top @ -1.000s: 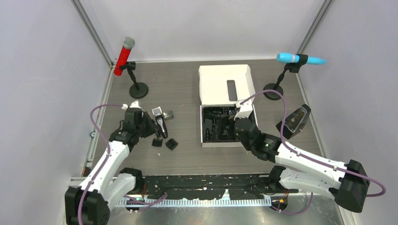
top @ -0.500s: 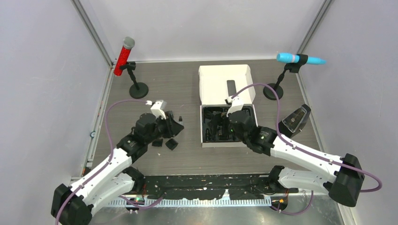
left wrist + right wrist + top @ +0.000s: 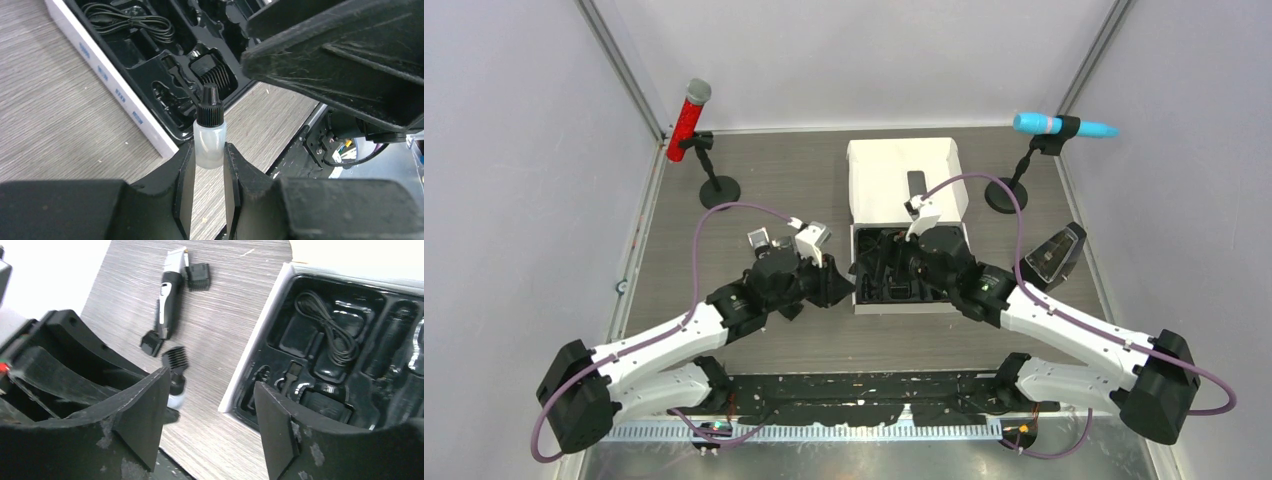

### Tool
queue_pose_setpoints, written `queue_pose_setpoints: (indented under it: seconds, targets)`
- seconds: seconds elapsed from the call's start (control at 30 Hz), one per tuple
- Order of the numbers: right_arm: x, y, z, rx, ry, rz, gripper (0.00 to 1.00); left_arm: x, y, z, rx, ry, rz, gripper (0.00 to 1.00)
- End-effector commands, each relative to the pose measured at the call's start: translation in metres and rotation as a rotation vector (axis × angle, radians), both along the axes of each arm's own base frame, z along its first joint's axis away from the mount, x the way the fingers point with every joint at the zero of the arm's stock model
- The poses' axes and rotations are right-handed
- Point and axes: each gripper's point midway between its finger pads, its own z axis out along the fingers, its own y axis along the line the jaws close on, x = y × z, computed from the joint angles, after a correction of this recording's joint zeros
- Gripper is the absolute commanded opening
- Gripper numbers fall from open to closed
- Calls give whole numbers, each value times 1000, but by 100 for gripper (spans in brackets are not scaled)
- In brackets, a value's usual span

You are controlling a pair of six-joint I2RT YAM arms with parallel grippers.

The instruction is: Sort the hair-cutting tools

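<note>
left gripper [image 3: 209, 155]: fingers clamped on 1 small translucent bottle [image 3: 210, 140] with a black cap, bottle upright, just off the near-left corner of the box
right gripper [image 3: 210, 385]: jaws wide apart, nothing between them, hovering over the left edge of the tray [image 3: 280, 295]
clipper [image 3: 167, 300]: 1, black and silver, flat on the table [image 3: 804, 180] left of the box, outside the tray
combs: 3 loose on the table, one [image 3: 198, 272] just beside the clipper's blade end, one [image 3: 151, 342] at its other end, one [image 3: 175, 359] near that; 1 more [image 3: 215, 75] seated in a tray slot
box [image 3: 904, 180]: 1, white, lid open and flat behind the black tray
cable [image 3: 325, 325]: 1, coiled in a tray pocket
mics: 2 on stands, red mic [image 3: 689, 120] back left, blue mic [image 3: 1064, 125] back right
</note>
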Motion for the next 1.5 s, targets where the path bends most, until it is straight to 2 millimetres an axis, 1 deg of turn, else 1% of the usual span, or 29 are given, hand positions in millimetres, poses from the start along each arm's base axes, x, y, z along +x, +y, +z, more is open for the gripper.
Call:
queue_pose_setpoints:
  seconds: [0.0,0.03,0.13,0.2,0.27,0.33,0.43,0.6,0.77,0.83,0.9,0.93,1.0,1.07,1.13,1.23,1.3,1.43,1.47]
  targets:
    - [2,24,24,147,14,58,66,8,-20,38,-57,-121,-19,17]
    - [-1,28,25,157,27,82,60,7,-22,37,-50,-123,-25,17]
    - [-4,34,21,172,55,116,53,5,-26,37,-44,-122,-33,17]
    - [-5,37,26,197,49,132,51,6,-27,36,-42,-123,-30,17]
    - [-6,38,26,201,52,137,50,6,-28,37,-44,-126,-29,17]
    - [-6,39,24,199,56,138,48,5,-29,38,-44,-127,-32,17]
    - [-6,40,21,195,66,142,42,5,-29,38,-44,-127,-31,17]
    - [-6,41,15,189,82,145,37,5,-30,39,-49,-130,-27,17]
    - [-5,40,12,186,89,139,27,4,-32,40,-54,-134,-30,17]
    - [-5,40,12,185,88,138,21,4,-32,39,-54,-134,-28,18]
    - [-5,39,10,180,87,136,14,4,-31,39,-55,-130,-24,22]
    - [-5,39,10,179,84,134,8,3,-31,39,-56,-126,-23,26]
    - [-3,36,9,168,75,130,5,3,-31,37,-56,-115,-20,35]
    - [-1,33,6,150,60,125,5,7,-27,35,-47,-113,17,44]
    - [2,27,2,113,37,112,5,9,-24,31,-35,-102,38,51]
    - [13,11,-4,41,-4,49,5,10,-20,26,-16,-77,63,55]
    - [18,2,-10,-11,-24,14,5,12,-15,21,-3,-62,93,57]
    - [28,-12,-22,-99,-52,-36,5,15,-3,14,27,-53,147,59]
    - [30,-13,-28,-125,-53,-36,5,16,1,11,45,-50,160,60]
